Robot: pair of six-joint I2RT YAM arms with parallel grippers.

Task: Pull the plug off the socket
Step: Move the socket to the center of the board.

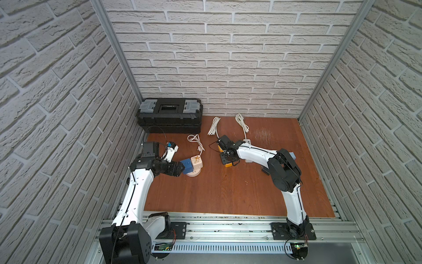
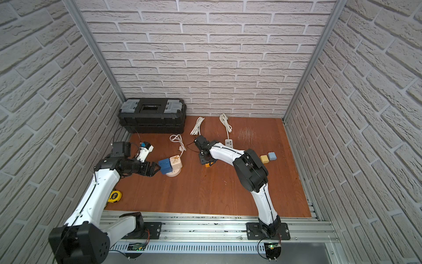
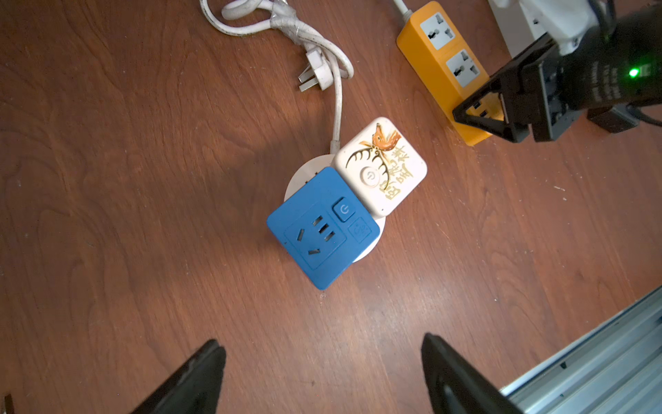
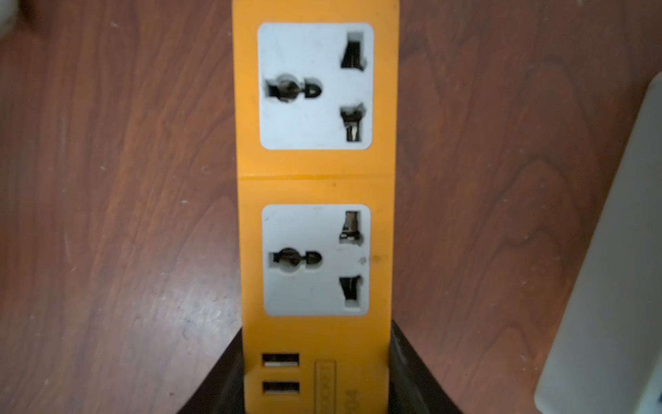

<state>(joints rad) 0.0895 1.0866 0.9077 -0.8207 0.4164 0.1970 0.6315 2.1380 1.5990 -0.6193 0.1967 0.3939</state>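
White brick-patterned walls close in a reddish-brown wooden tabletop [image 1: 228, 194], with a black plastic toolbox [image 1: 170, 115] at its back left corner. Towards the left of the tabletop sits a round white socket base [image 3: 304, 174]. Two cube-shaped plugs stand on it side by side, touching: a blue cube plug [image 3: 322, 229] with a power button and an outlet on its top face, and a cream cube plug [image 3: 381, 166] printed with an orange deer. The base's white cable [image 3: 338, 104] runs off to a taped coil. The left gripper [image 3: 321, 342] hovers near the blue cube plug without touching it, its fingers spread wide and holding nothing. To the right lies an orange power strip [image 4: 317, 179] with two vacant white outlets and two USB ports. The right gripper [image 4: 317, 358] clasps the USB end, one black finger [image 4: 404, 355] pressed to each long side. A white power strip [image 2: 228, 142] lies just beyond, and a small yellow cube [image 2: 264, 158] and a small grey-blue cube [image 2: 272, 156] rest together further right. A yellow tape measure [image 2: 114, 196] sits by the left arm.
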